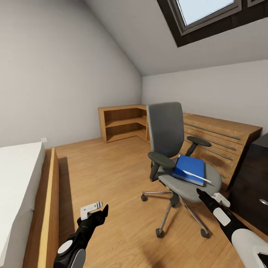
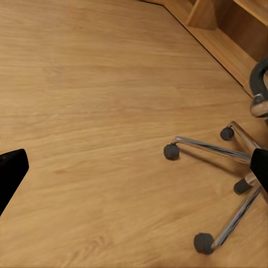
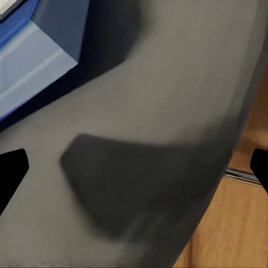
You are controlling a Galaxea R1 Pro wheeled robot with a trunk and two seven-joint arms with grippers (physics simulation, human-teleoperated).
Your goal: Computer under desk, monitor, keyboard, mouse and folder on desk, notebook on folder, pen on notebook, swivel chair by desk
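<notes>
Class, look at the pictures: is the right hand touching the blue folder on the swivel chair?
Apart. The right wrist view shows bare grey seat between the right hand and the folder.

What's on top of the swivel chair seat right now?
The blue folder lies on the swivel chair seat, with the white pen resting across it. Whether the notebook sits anywhere beneath can't be told; the folder covers that spot.

Grey swivel chair (black armrests, chrome base), bright blue folder, white pen, light wooden floor
</notes>
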